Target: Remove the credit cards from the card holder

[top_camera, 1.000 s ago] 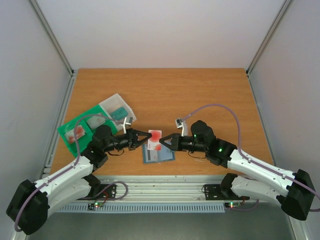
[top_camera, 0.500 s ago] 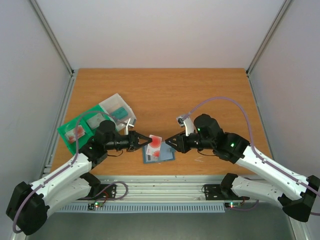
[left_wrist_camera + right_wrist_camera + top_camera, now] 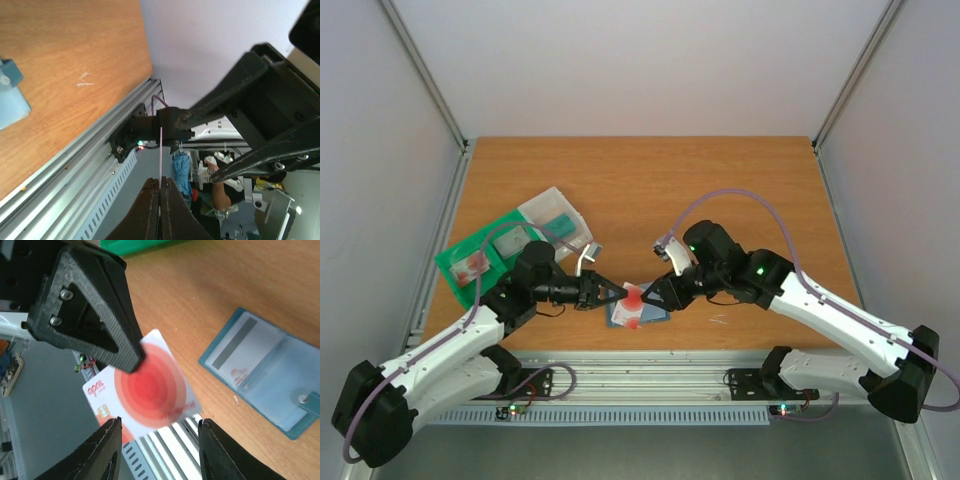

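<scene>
Above the near part of the bench (image 3: 720, 190), the left claw (image 3: 616, 292) is pinching the red-marked card (image 3: 634, 296) tight by one edge and holding it clear of the surface. The right claw (image 3: 652, 296) is standing part-open, its fingers (image 3: 107, 445) flanking the card's other end. Whether either finger is touching the card cannot be confirmed. The holder (image 3: 660, 316) is lying open and flat on the bench just beneath. A second card (image 3: 235, 347), whitish with a grey stripe, is sitting in one leaf pocket.

Assessment: the step in hand appears to be a pass of the card to the right claw. To do it well, the right claw should be opening fully before moving straight in along the card's plane, so that no finger knocks the free end. The left grip is narrow and near the edge, so any swing should be slow. The card should go down on bare bench, apart from the holder. The holder is unrestrained and will likely need pinning for the next pull.
</scene>
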You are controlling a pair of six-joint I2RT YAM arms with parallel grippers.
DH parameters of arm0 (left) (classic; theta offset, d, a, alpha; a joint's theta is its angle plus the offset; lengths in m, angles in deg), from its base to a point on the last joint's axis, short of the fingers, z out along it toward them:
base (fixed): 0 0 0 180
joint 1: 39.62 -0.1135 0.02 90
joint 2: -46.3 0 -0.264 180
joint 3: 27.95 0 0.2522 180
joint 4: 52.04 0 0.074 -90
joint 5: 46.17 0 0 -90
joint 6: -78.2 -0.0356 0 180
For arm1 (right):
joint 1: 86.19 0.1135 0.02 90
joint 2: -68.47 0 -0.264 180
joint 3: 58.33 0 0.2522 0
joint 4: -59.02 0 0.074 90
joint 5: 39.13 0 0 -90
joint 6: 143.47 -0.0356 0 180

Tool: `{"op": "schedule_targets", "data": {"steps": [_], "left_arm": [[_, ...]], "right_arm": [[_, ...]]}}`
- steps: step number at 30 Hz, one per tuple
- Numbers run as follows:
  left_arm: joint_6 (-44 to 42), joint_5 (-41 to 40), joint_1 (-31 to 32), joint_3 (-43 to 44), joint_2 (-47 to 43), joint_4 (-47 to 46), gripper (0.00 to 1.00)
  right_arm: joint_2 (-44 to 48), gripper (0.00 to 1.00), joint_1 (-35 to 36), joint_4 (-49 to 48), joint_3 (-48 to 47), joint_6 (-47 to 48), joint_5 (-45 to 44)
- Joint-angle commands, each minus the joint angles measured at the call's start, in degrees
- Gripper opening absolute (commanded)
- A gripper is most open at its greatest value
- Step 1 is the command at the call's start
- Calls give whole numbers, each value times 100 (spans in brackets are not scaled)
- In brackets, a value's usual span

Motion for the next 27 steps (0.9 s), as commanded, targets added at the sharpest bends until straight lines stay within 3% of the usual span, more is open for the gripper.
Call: {"op": "schedule_targets", "data": {"steps": [1,7,12,16,27], "left_arm": [[-135,231,309,103,61,-361,1],[-185,283,596,134,281,-606,1],[-207,318,646,143,214,-659,0],[-227,321,645,108,98,-699,1],[-389,378,648,228,-105,-343,0]], "right_arm": [[-314,46,26,42,-265,203,512],[-620,49,25,-69,-336,270,1035],[-552,40,26,-194,-194,316,1662],[-502,49,26,-35,-137,392,1512],[-444,48,19,359,-111,567,1285]]}}
